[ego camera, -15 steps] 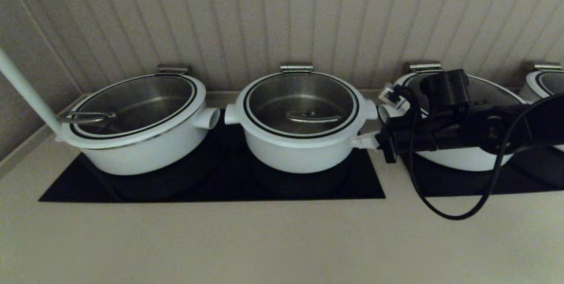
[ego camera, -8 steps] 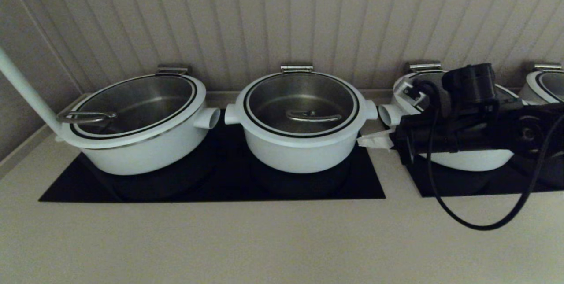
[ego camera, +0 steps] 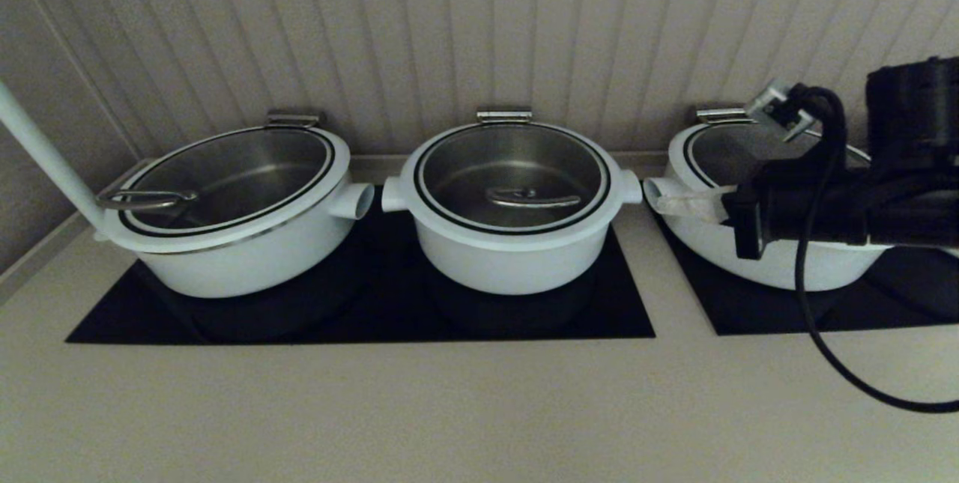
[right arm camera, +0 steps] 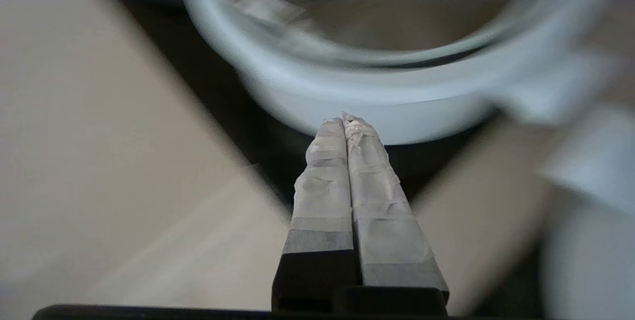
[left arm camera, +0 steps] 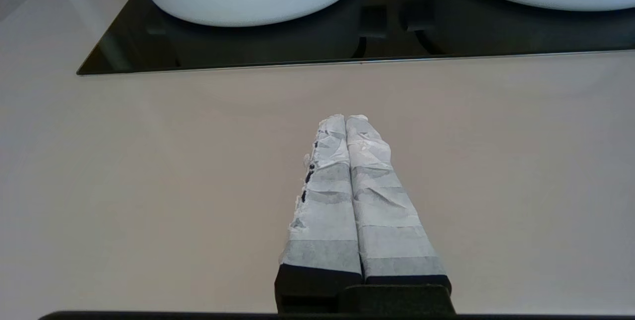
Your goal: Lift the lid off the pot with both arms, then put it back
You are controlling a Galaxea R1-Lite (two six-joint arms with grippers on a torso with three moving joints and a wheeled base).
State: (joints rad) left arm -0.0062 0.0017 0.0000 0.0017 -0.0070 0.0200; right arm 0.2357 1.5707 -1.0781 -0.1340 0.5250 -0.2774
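Note:
The pot (ego camera: 517, 258) stands on the right half of the black cooktop, with short stub handles on both sides. The lid (ego camera: 513, 228) sits on it, its steel bar handle (ego camera: 533, 200) in the middle. My right gripper (ego camera: 663, 203) is shut and empty, pointing left, to the right of the pot and apart from it, in front of the right-hand pot. In the right wrist view the shut gripper (right arm camera: 347, 119) points at the pot (right arm camera: 377, 106). My left gripper (left arm camera: 346, 117) is shut and empty over the bare counter in front of the cooktop; it is out of the head view.
A wider white pot (ego camera: 232, 243) with a lid stands on the left, another (ego camera: 779, 258) on the right on a second cooktop. A white pole (ego camera: 45, 157) rises at far left. A ribbed wall is close behind. A black cable (ego camera: 824, 333) hangs from my right arm.
My right arm has drawn back to the right and risen, leaving the pot's right side. The pot and lid have not moved.

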